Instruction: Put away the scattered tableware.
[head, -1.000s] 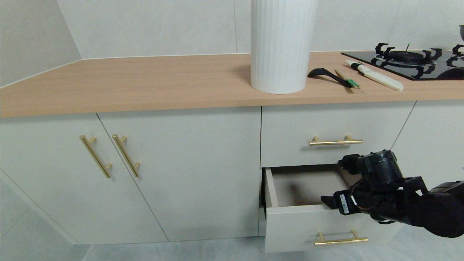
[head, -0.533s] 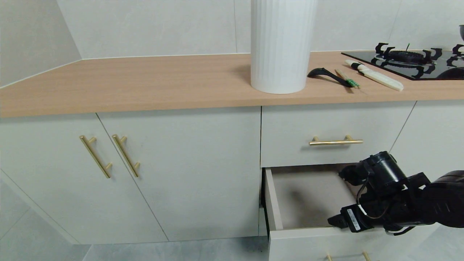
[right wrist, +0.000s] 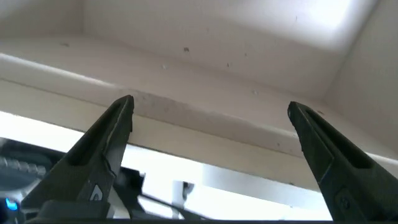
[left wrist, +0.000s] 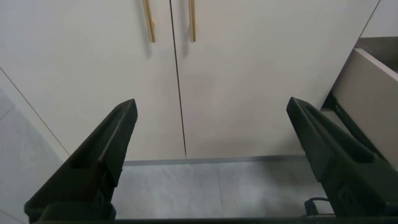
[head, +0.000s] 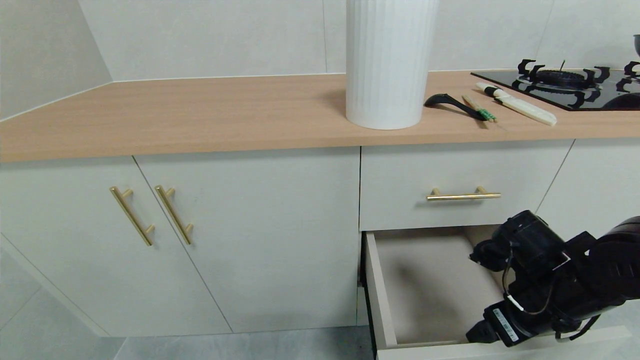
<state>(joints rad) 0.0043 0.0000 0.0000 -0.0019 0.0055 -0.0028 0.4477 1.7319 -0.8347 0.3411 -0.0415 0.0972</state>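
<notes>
On the wooden counter [head: 200,110] lie a black spoon [head: 447,103], a pair of chopsticks [head: 479,108] and a white-bladed knife [head: 517,104], all to the right of a tall white ribbed vase [head: 387,60]. Below them the lower drawer [head: 378,295] stands pulled far out, its inside bare. My right gripper [head: 480,332] sits at the drawer's front panel. In the right wrist view its fingers [right wrist: 208,109] are spread wide over the panel's top edge [right wrist: 205,124]. My left gripper [left wrist: 211,109] hangs open low in front of the cabinet doors [left wrist: 180,74].
A black gas hob [head: 565,82] occupies the counter's right end. The upper drawer [head: 462,196] is closed, with a gold handle. Two cabinet doors with gold handles [head: 150,215] are to the left. Grey floor [head: 225,347] lies below.
The lower drawer has slid much farther out, and its front handle has dropped out of the picture. My right gripper moved toward me with the drawer front.
</notes>
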